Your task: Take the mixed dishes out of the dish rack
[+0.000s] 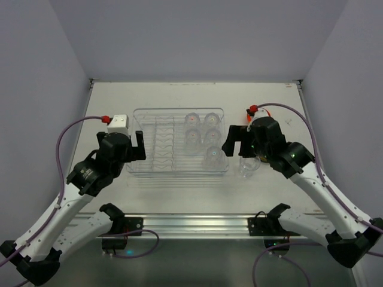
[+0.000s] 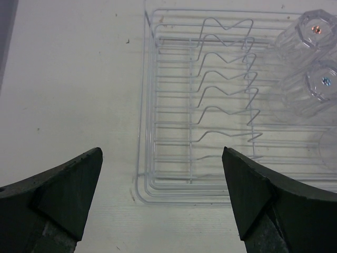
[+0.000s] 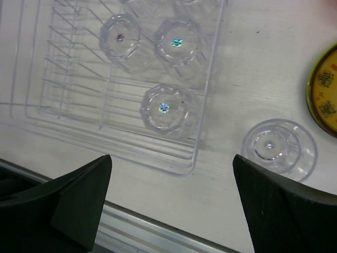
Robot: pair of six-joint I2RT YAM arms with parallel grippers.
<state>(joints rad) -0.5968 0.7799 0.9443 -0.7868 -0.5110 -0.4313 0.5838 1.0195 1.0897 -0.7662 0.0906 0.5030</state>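
Note:
The clear dish rack (image 1: 157, 143) lies mid-table and holds several upturned clear glass cups (image 1: 192, 139) in its right half. One more glass cup (image 1: 248, 167) stands on the table just right of the rack. My left gripper (image 1: 139, 148) is open and empty at the rack's left edge, and the left wrist view shows it (image 2: 162, 158) above the rack's near left corner (image 2: 145, 190). My right gripper (image 1: 236, 145) is open and empty, hovering between the rack and the loose cup (image 3: 278, 149). The olive plate with the yellow pattern (image 3: 324, 89) shows at the right edge of the right wrist view. The orange bowl is mostly hidden behind my right gripper in the top external view, and the other plates are out of view.
The rack's left half shows only bare wire slots (image 2: 226, 100). A metal rail (image 1: 191, 224) runs along the near table edge. Grey walls close in the table on the left, right and far sides.

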